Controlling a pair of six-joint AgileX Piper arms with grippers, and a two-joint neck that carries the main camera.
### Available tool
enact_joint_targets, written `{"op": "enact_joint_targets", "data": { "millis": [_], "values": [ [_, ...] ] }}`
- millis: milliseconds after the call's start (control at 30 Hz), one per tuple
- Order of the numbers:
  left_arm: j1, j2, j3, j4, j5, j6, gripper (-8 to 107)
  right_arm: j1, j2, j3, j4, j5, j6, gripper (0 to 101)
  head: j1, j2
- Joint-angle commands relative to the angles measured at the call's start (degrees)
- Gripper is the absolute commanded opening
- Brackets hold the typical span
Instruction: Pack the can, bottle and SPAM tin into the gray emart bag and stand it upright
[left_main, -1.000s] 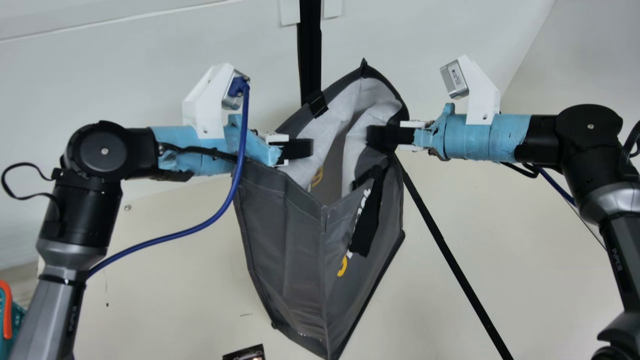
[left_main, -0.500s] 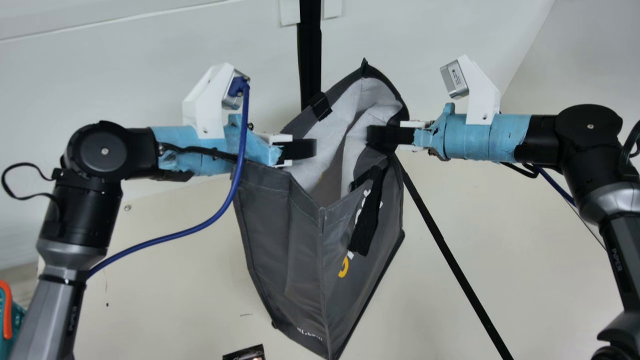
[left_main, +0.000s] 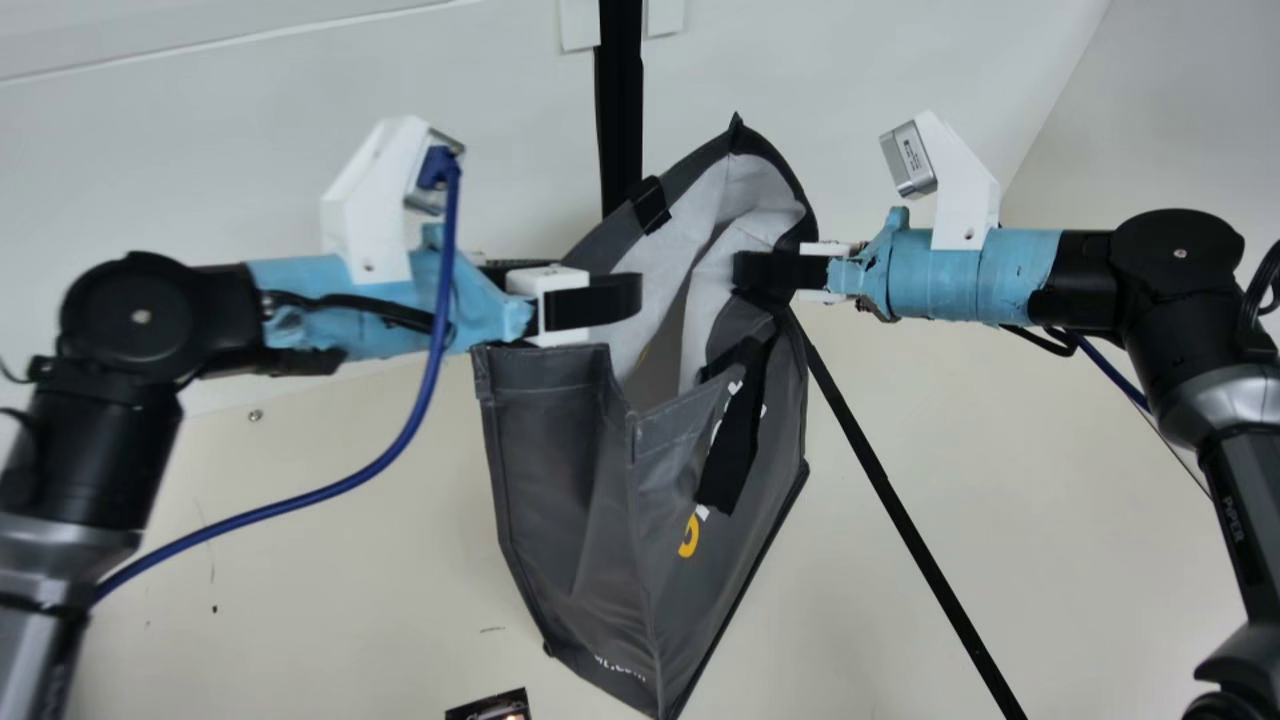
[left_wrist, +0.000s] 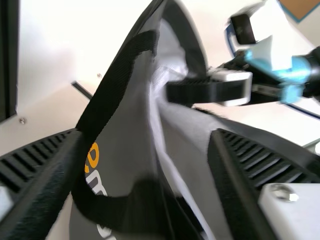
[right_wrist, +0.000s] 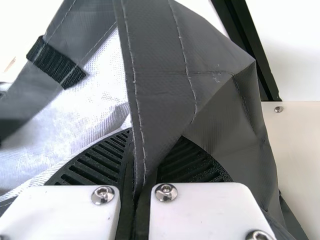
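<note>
Pinched the rim (right_wrist: 150, 80) of the bag (left_main: 560, 480) in the right gripper (left_main: 745, 270); spread the left gripper (left_wrist: 145, 142) wide about the bag's near edge, without evident grip. Held the bag mouth-up between both, partly agape — with pale lining (left_main: 750, 185) exposed. Could not confirm any can, bottle or tin inside, nor contact of the base with the table (left_main: 350, 560). Judged an early stage: mouth partly opened, with packing and final standing probably left. Noted near the base a dark thing (left_main: 490, 706) — of uncertain kind.
</note>
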Motion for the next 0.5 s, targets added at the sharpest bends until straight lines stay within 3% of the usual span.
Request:
{"op": "enact_joint_targets", "data": {
  "millis": [0, 467],
  "values": [
    [0.33, -2.47, 3.56, -0.83, -0.42, 1.94, 89, 0.00, 0.00, 0.00, 0.00, 0.00, 0.00, 0, -1.30, -0.14],
    [4.72, -14.04, 16.88, -5.21, -3.53, 9.60, 90, 0.00, 0.00, 0.00, 0.00, -0.50, 0.00, 0, -1.30, -0.14]
  ]
}}
